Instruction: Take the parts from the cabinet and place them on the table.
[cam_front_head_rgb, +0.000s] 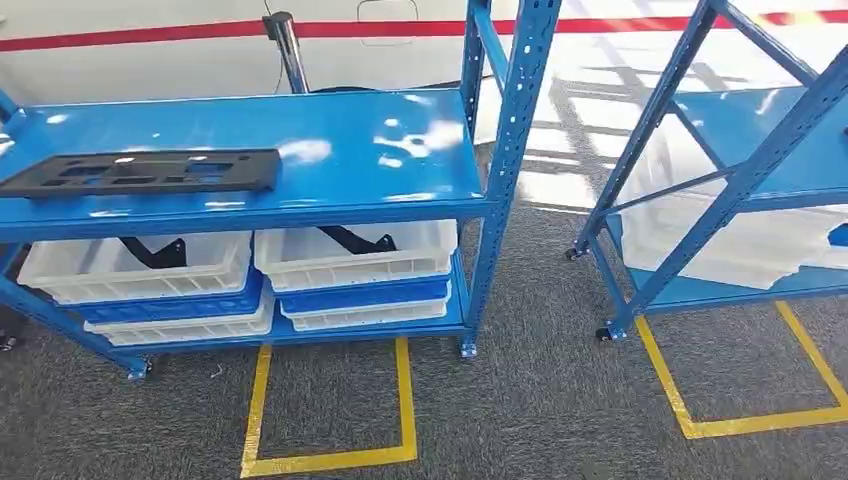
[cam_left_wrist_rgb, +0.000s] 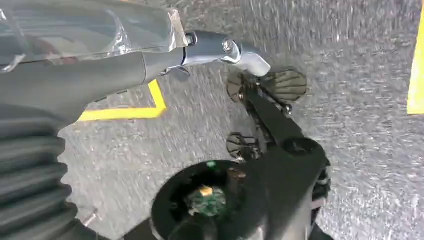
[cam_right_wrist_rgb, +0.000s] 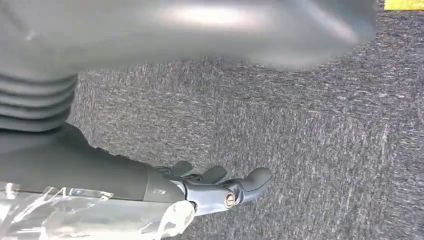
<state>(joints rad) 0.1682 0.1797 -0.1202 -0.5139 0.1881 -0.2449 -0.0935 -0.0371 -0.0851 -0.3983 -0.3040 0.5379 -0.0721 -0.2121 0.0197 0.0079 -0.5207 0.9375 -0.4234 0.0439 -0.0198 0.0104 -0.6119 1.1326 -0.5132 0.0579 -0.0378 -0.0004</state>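
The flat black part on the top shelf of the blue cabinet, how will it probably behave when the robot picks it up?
The black part looks like a thin, flat moulded panel with cut-outs, so probably stiff and light for its size. It lies flat on the glossy blue shelf, so it may slide when pushed rather than tip or roll. Being long, it could sag or tilt if gripped at one end.

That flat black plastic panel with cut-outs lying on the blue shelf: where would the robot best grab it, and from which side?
Probably by the long front edge of the flat black plastic panel, coming in from the open aisle side. It lies flat near the front lip of the blue metal shelf, so fingers could slip over and under that edge. Its cut-outs also offer holds, and its length suggests using both hands.
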